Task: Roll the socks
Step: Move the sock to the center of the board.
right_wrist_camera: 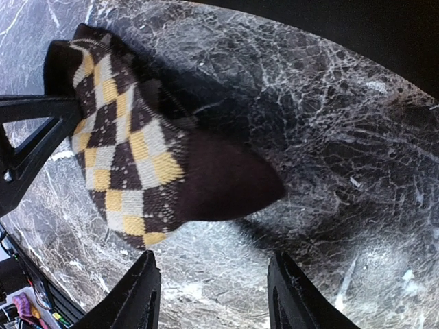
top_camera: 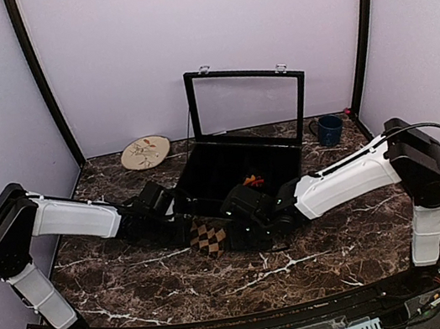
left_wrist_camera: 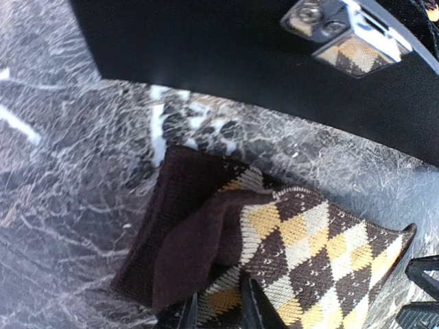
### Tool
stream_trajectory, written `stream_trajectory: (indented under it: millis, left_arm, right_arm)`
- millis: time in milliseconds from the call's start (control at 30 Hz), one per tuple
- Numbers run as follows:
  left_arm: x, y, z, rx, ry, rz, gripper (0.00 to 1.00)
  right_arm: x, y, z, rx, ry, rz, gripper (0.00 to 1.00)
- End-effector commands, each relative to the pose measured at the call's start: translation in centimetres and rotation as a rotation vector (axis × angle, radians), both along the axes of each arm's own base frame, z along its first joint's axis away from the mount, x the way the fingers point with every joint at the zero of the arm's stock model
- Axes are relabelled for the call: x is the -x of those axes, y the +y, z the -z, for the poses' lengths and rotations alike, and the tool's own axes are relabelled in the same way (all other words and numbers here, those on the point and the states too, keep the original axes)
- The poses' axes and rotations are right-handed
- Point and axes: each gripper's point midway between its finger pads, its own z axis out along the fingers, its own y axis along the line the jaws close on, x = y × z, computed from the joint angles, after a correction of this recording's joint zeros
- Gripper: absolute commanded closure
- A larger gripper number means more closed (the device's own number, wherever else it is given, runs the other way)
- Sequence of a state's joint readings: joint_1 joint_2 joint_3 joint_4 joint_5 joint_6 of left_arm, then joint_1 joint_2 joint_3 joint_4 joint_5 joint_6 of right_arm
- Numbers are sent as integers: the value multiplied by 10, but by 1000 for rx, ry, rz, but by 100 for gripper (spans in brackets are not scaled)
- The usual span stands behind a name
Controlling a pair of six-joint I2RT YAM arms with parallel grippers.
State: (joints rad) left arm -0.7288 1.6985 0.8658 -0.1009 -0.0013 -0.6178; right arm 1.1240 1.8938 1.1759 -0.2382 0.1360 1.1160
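Left gripper (left_wrist_camera: 219,312) is in on the brown sock (left_wrist_camera: 302,247): fingertips drawn close with a fold of the diamond knit pinched between them, so that reads as a grip on the end nearest that hand. From there the sock runs out ahead and off to the hand's right, lying flat on the marble table (left_wrist_camera: 62,171). A plain dark flap is doubled back over the pattern just beyond the fingertips. Past the sock's far edge stands the front wall of the black case (left_wrist_camera: 240,62).

Over to the right gripper (right_wrist_camera: 216,295): jaws standing wide, nothing between them, bare marble under the gap. The sock sits just ahead of its fingers (right_wrist_camera: 144,295) and slants away to that hand's left. The plain dark tip is the nearest bit. The patterned length runs on from it to where the left hand's black finger clamps the other end. So the long axis lies roughly hand to hand, one end held, the other loose in front of the open hand.

That's the line the next move looks to turn on. The right hand is the closer one to the free dark end, and would need to come forward and a touch left to take it and turn it along the sock toward the left hand. The red sock (top_camera: 253,181) lies beyond both hands, in the case, with neither hand on it.
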Motion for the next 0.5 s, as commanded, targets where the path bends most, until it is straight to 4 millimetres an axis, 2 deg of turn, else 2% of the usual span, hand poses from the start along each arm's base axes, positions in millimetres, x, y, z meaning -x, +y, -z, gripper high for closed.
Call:
stream_trajectory:
  millis: [0,133,367,467]
  left_arm:
    - [26,27,19,-98,105,-35,74]
    - [35,32,23,-108,146,-52,74]
    - [63,46,31,-84,229,-116,75]
    - [70,47,30,-56,251,-138,75]
  right_arm:
    - [-7,-2,9,1,-13,12,49]
    - [-9,5,11,-24,-1,4,49]
    - [-11,16,16,-87,21,-1,48]
    - [-8,14,27,-98,45,2,48]
